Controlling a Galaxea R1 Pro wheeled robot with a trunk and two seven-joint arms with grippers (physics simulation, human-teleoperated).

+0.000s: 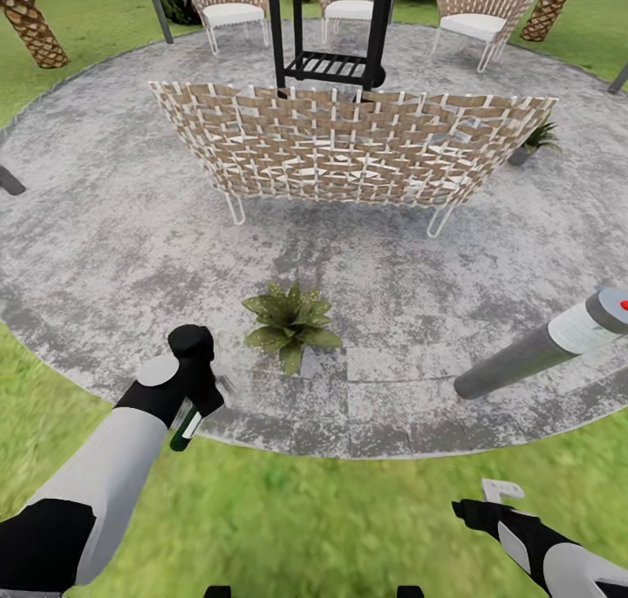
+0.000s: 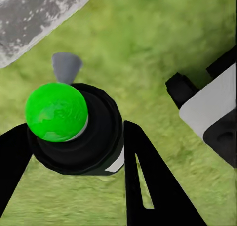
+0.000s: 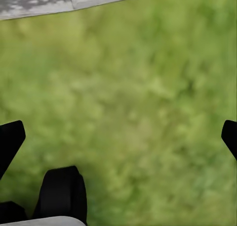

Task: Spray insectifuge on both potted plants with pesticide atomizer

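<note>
Head view shows our left gripper [image 1: 202, 395] pinching the pesticide atomizer [image 1: 186, 427] at the patio [image 1: 105, 223] near edge, just beside a potted plant [image 1: 289, 321]. Our right gripper [image 3: 118, 137] hangs spread over lawn [image 3: 148, 87].

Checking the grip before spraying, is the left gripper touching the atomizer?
Touching: in the left wrist view, the left gripper has fingers pressed against both sides of the pesticide atomizer.

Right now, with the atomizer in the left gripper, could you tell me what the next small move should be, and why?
Probably aim the atomizer at the near potted plant and spray. The left gripper holds the bottle over the patio edge, just left of the plant, so a slight turn should do. The second plant waits beyond the bench.
</note>
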